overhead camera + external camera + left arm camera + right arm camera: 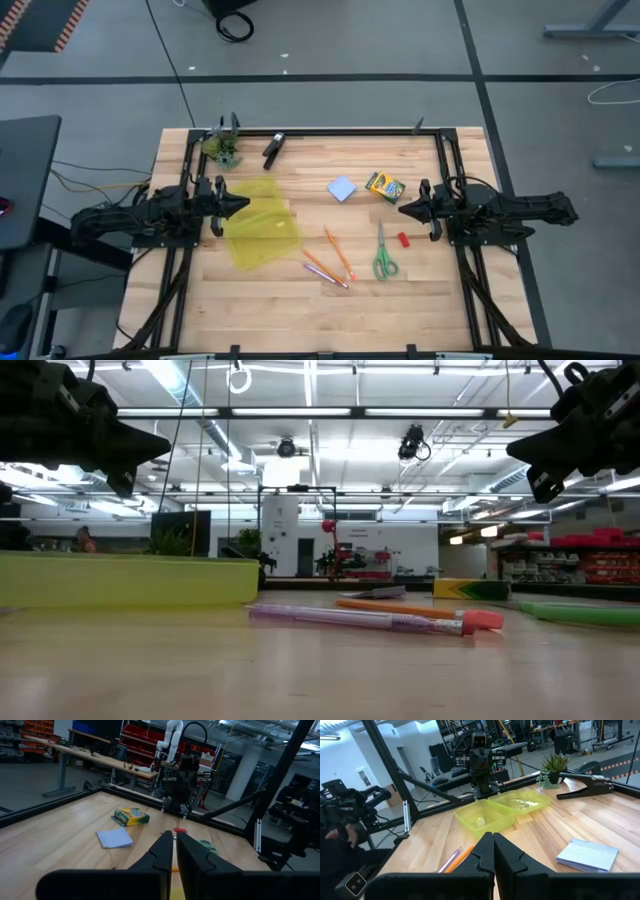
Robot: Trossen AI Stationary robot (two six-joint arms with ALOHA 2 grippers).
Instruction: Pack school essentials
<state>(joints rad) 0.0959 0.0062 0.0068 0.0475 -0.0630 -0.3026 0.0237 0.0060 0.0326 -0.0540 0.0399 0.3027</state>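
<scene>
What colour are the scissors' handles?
Green, clearest in the high view: scissors.

School things loose on my desk, none packed.

I see the crayon box [384, 186], yellow-green, lying flat at a slant, with the pale blue pad [342, 188] just beside it. The scissors [383, 257] lie flat and closed, green handles toward the near edge, the tiny red eraser [404, 239] close by. Two orange pencils [338, 252] and the pinkish pen [326, 271] lie slanted between the scissors and the open yellow-green case [262, 222].
</scene>
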